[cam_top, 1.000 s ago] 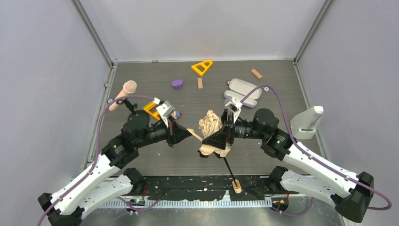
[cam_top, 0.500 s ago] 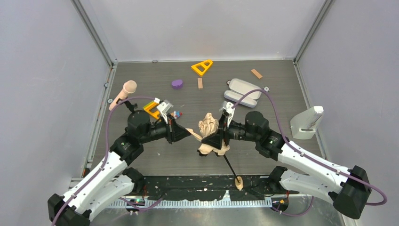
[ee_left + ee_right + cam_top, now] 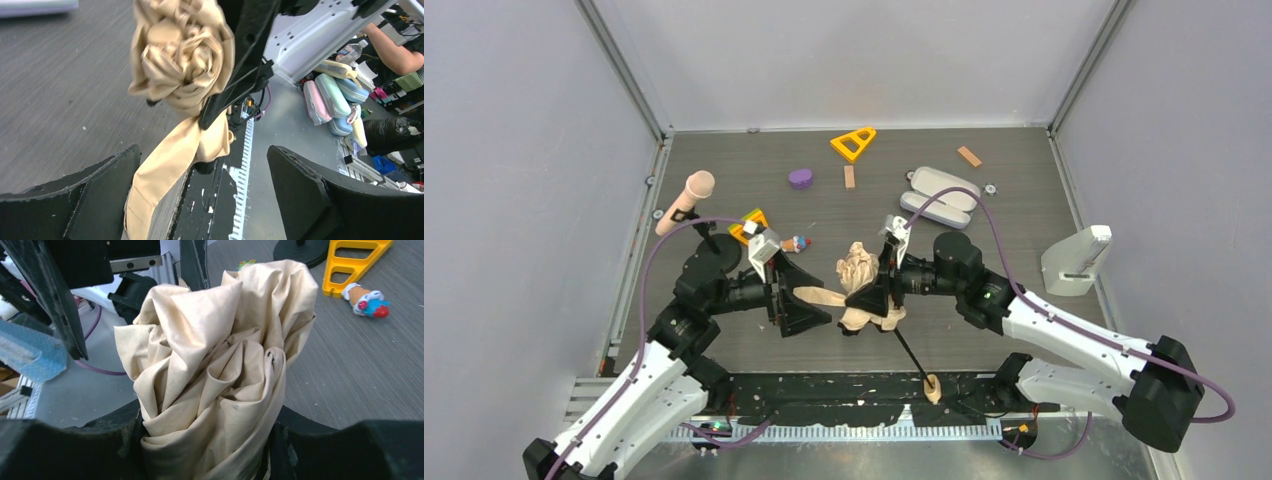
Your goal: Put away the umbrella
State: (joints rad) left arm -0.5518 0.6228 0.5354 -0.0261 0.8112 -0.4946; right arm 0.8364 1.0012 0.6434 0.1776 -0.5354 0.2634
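Note:
The umbrella (image 3: 858, 268) is a crumpled beige bundle held above the table's middle, and my right gripper (image 3: 874, 296) is shut on it. Its thin black shaft (image 3: 910, 354) runs down to the tan handle (image 3: 931, 388) at the near edge. In the right wrist view the fabric (image 3: 220, 370) fills the gap between the right gripper's (image 3: 207, 452) fingers. My left gripper (image 3: 802, 304) stands open just left of the bundle. The umbrella's beige strap (image 3: 165, 170) hangs loose between the left gripper's (image 3: 202, 200) jaws, beside the left finger (image 3: 75, 200), not pinched.
A pink microphone (image 3: 686, 198) on a black stand is at the left. A lavender case (image 3: 939, 195), yellow triangles (image 3: 854, 143) (image 3: 746, 228), a purple piece (image 3: 800, 178), wooden blocks (image 3: 849, 176) and a small toy (image 3: 798, 243) lie further back. A white holder (image 3: 1076, 260) stands at right.
My left gripper has opened and let go of the strap, which now hangs loose between its jaws. My right arm and the umbrella bundle have shifted a little to the left.

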